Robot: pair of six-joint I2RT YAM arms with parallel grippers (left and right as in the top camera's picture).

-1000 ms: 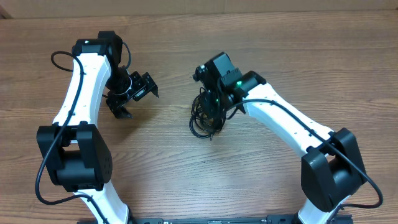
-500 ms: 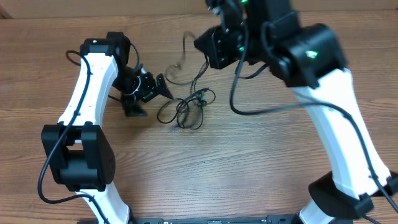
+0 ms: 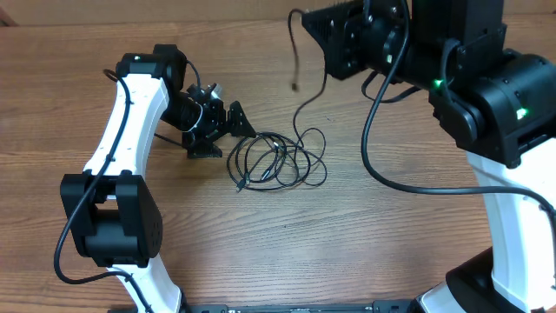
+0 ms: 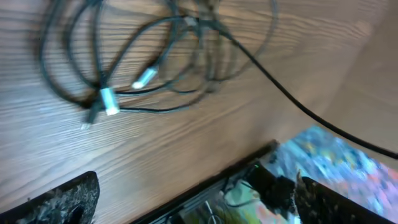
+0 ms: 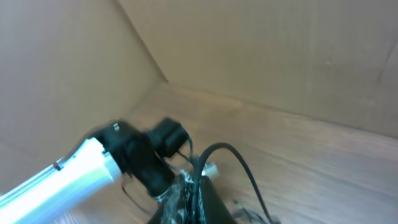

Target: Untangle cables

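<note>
One strand rises from the cables (image 3: pixel 278 161), coiled on the table (image 3: pixel 261 252), into my right tool (image 5: pixel 189 196), which pinches it high above. My left tool (image 3: pixel 224 135) stands spread just beside the coil. Step in hand: pulling strands apart. Next, I judge, the left tool must rise to the lifted strand.

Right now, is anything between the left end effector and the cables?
Nothing visible. The left end effector is open just left of the cables, with only bare table between them. One strand rises up and to the right, away from that gap.
</note>
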